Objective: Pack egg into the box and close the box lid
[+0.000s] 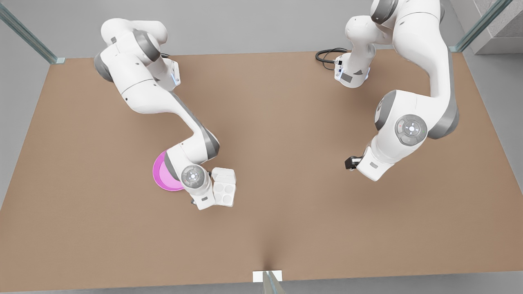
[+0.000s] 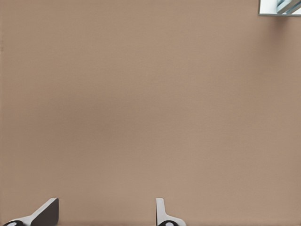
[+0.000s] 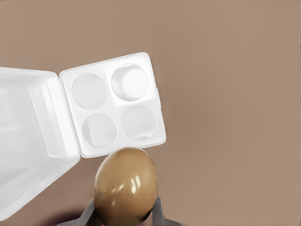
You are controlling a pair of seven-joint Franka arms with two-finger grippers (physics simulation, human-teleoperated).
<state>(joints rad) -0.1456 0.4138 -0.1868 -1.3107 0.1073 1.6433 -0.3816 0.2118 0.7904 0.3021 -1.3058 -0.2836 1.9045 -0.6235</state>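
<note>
Right tool [image 3: 124, 217]: closed on the egg [image 3: 125, 186], one finger [image 3: 89, 214] on each flank. In the front view this tool sits at the end of the arm on that view's left, hidden under the wrist.

Egg: tan-brown, glossy, upright between the fingers, held above the worktop [image 3: 235, 94], its top overlapping the near edge of the box [image 3: 113, 104] in the right wrist view.

Box: white, four round cups in a two-by-two grid, all four empty. Lies just beyond the held egg. In the front view [image 1: 225, 193] it rests just beside the wrist of the arm on that view's left.

Lid [image 3: 26, 141]: white, swung open, hinged along one side of the cup tray and lying beside it; in the front view [image 1: 223, 175] it lies on the far side of the cups.

Plate [image 1: 162, 173]: pink, round, on the worktop, partly covered by the same arm, on the opposite side of the wrist from the box.

Left tool [image 2: 106, 214]: jaws wide apart, nothing between the fingertips [image 2: 47, 211], hanging over bare worktop. In the front view [image 1: 350, 163] it waits at that view's right, well apart from box and egg.
</note>
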